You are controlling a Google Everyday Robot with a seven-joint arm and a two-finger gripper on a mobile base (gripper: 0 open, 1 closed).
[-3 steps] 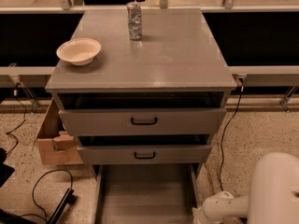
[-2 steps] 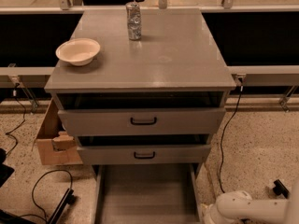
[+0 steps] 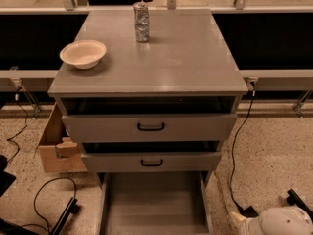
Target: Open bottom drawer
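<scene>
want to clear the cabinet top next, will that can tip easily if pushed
Probably: the can stands upright, tall and narrow, so a high push would likely tip it, then it could roll on the smooth cabinet top. It looks shiny, perhaps slippery. The gripper sits low right, near the floor.

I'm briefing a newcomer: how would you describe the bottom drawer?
Find the grey cabinet holding a bowl and can; the white arm sits lower right, end effector unseen. The bottom drawer lies beneath two handled fronts; alone, it is pulled far out, showing its plain tray.
</scene>
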